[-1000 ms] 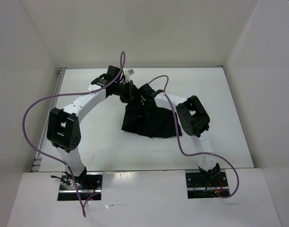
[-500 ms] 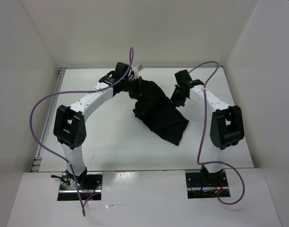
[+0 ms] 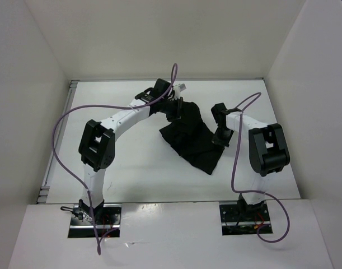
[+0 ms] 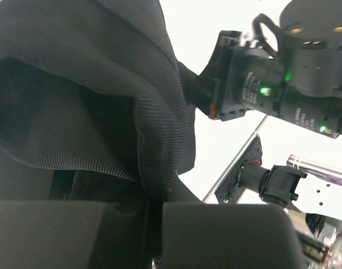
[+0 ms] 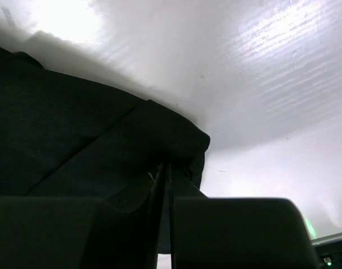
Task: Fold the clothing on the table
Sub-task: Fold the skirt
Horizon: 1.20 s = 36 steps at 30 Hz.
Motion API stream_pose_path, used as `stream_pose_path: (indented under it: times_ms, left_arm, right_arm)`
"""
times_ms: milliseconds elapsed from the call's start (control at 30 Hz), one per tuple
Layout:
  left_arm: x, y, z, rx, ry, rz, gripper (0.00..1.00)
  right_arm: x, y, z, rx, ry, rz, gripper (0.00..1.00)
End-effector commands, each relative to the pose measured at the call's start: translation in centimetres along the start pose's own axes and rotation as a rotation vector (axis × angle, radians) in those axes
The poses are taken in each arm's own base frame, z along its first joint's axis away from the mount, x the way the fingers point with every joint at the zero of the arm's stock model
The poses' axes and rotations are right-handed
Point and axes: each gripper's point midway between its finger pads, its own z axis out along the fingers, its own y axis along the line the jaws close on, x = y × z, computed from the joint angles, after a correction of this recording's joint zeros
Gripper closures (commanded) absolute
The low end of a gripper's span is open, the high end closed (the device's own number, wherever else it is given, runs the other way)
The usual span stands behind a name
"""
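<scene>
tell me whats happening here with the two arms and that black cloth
Two robot arms are working on a soft black fabric garment on the flat white table. The left gripper is shut on a bunched fold at the garment's far end, holding it raised. The right gripper sits at the garment's right edge with its jaws almost together; whether it pinches the cloth is unclear. The garment lies rumpled, not yet folded.

The top camera is looking down over the whole bench (image 3: 131, 174) from behind the arms. Both wrist cameras are staring close-up at the clothing (image 3: 193, 143), which all three views share.
</scene>
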Motion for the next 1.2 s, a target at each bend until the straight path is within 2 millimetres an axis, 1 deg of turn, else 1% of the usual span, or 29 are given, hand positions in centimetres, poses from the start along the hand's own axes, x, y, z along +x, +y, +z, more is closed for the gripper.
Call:
stream_pose_path:
  times_ms: [0,67,100,133,167,200,300,333,367,400,433,467,500,533,567,633,667,700,800,833,867,900,933,967,1000,1033,1067,1100,1167]
  left_arm:
    - [0.2,-1.8,1.6,0.045,0.021,0.025,1.00]
    - [1.0,-2.4,2.9,0.053,0.046,0.037,1.00]
    - [1.3,-2.0,3.1,0.044,0.059,0.027,1.00]
    - [2.1,-1.9,4.0,0.041,0.082,0.026,1.00]
    - [2.5,-2.5,4.1,0.046,0.090,0.033,1.00]
    - [2.8,-2.0,4.6,0.039,0.101,0.025,1.00]
    - [4.0,-1.9,5.8,0.036,0.134,0.025,0.98]
    - [4.2,-1.6,6.1,0.030,0.142,0.007,0.93]
    - [4.6,-2.0,6.3,0.034,0.149,0.013,0.87]
    - [5.0,-1.8,6.8,0.049,0.163,-0.003,0.78]
    - [5.0,-2.1,6.8,0.064,0.164,-0.018,0.68]
    - [5.6,-2.8,7.1,0.092,0.187,-0.021,0.59]
    - [6.0,-3.4,7.3,0.111,0.195,-0.011,0.56]
    - [5.9,-3.7,7.4,0.124,0.200,-0.018,0.48]
    - [6.3,-4.8,7.2,0.160,0.223,-0.023,0.44]
    - [5.6,-6.8,6.3,0.219,0.215,-0.027,0.35]
    - [5.1,-8.0,5.3,0.248,0.198,-0.014,0.33]
    - [4.4,-9.0,4.6,0.263,0.179,0.003,0.31]
    - [2.8,-11.8,2.0,0.305,0.125,0.052,0.29]
    - [2.3,-12.8,1.1,0.316,0.111,0.065,0.29]
    - [1.6,-13.2,-0.2,0.310,0.085,0.068,0.29]
    - [1.3,-13.8,-0.9,0.317,0.074,0.088,0.29]
    - [0.8,-13.6,-1.5,0.307,0.058,0.084,0.29]
    - [0.1,-14.0,-2.9,0.300,0.028,0.096,0.29]
    - [0.0,-14.5,-3.5,0.307,0.019,0.104,0.29]
    - [-0.3,-14.5,-4.2,0.304,0.010,0.101,0.29]
    - [-1.0,-14.7,-5.3,0.304,-0.022,0.120,0.29]
    - [-0.9,-14.9,-5.7,0.304,-0.024,0.131,0.29]
    - [-2.0,-13.3,-6.0,0.236,-0.070,0.130,0.29]
  right_arm:
    - [0.8,-0.5,-0.3,0.010,0.005,0.021,0.91]
    - [1.1,0.2,0.3,-0.014,0.029,0.021,0.91]
    - [1.6,0.2,0.8,-0.006,0.039,0.008,0.91]
    - [1.6,0.7,1.2,-0.024,0.043,0.010,0.91]
    - [1.7,1.0,1.5,-0.032,0.053,0.009,0.91]
    - [2.0,1.1,2.2,-0.028,0.071,0.007,0.91]
    - [2.0,2.5,2.6,-0.064,0.084,0.001,0.92]
    - [1.8,2.8,2.7,-0.066,0.082,-0.008,0.92]
    - [1.3,3.4,2.4,-0.087,0.074,-0.006,0.92]
    - [1.3,3.4,2.4,-0.087,0.074,-0.006,0.92]
    - [1.6,3.6,2.4,-0.089,0.074,-0.015,0.92]
    - [1.4,3.8,2.5,-0.090,0.073,-0.015,0.92]
    - [1.4,3.8,2.5,-0.090,0.073,-0.015,0.93]
    - [0.9,3.9,2.3,-0.091,0.059,-0.013,0.93]
    - [0.9,3.9,1.9,-0.093,0.057,-0.013,0.93]
    - [0.5,3.4,1.4,-0.079,0.032,-0.012,0.93]
    - [0.5,3.3,1.0,-0.080,0.031,-0.011,0.93]
    - [-0.2,3.6,0.1,-0.098,0.000,-0.006,0.93]
    - [-0.2,3.0,-1.1,-0.089,-0.004,-0.007,0.93]
    - [-1.0,2.9,-2.2,-0.091,-0.042,-0.001,0.93]
    - [-1.3,2.8,-3.0,-0.094,-0.060,0.014,0.93]
    - [-1.2,2.3,-3.6,-0.082,-0.063,0.014,0.93]
    - [-1.7,2.4,-5.3,-0.112,-0.091,0.040,0.93]
    - [-2.0,1.8,-5.9,-0.108,-0.106,0.052,0.93]
    - [-1.8,1.5,-6.6,-0.110,-0.106,0.069,0.93]
    - [-1.9,1.4,-8.0,-0.137,-0.130,0.098,0.93]
    - [-1.9,1.2,-8.7,-0.147,-0.137,0.111,0.93]
    - [-1.6,0.6,-9.3,-0.136,-0.138,0.123,0.93]
    - [-2.1,-0.2,-11.4,-0.149,-0.194,0.181,0.93]
